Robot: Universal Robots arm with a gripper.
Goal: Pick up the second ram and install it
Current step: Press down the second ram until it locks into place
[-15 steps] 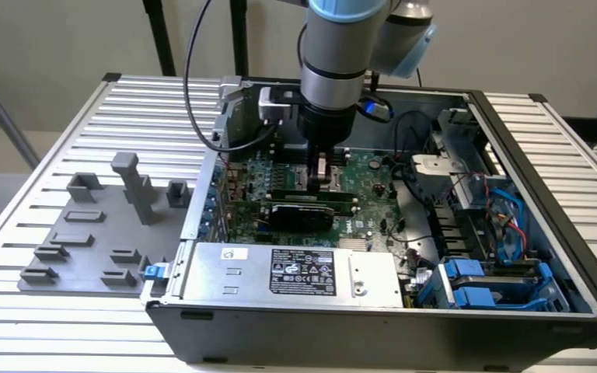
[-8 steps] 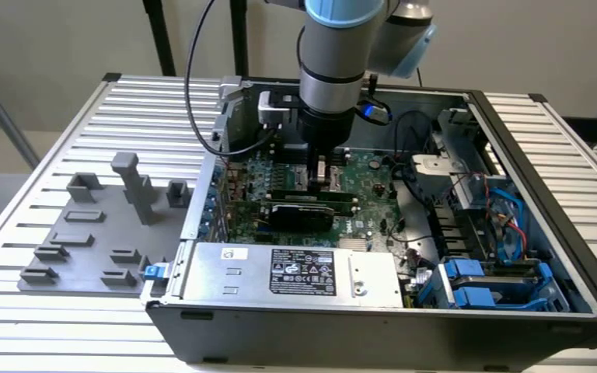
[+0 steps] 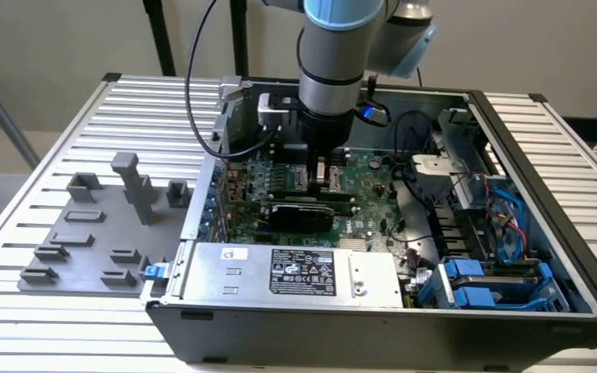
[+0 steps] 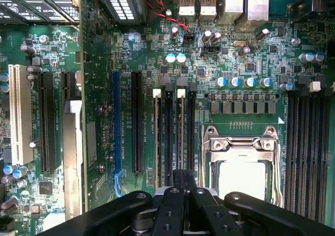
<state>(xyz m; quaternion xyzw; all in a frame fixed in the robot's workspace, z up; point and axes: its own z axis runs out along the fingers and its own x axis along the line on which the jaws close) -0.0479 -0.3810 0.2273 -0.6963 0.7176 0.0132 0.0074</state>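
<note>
Claw (image 3: 325, 177) over motherboard (image 4: 246, 74) (slots close-up).

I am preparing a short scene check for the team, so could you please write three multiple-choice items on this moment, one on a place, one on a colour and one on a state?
1. Where is the gripper?
A. Over the grey tray
B. Inside the computer case, over the motherboard
C. Outside the case, above the table

2. What colour is the motherboard?
A. Green
B. Red
C. White

3. In what state is the CPU socket?
A. Under a fan cooler
B. Buried under cables
C. Uncovered, metal frame showing

Answers:
1 B: the gripper reaches down into the computer case.
2 A: the motherboard is green.
3 C: the CPU socket lies bare in the wrist view.
</note>
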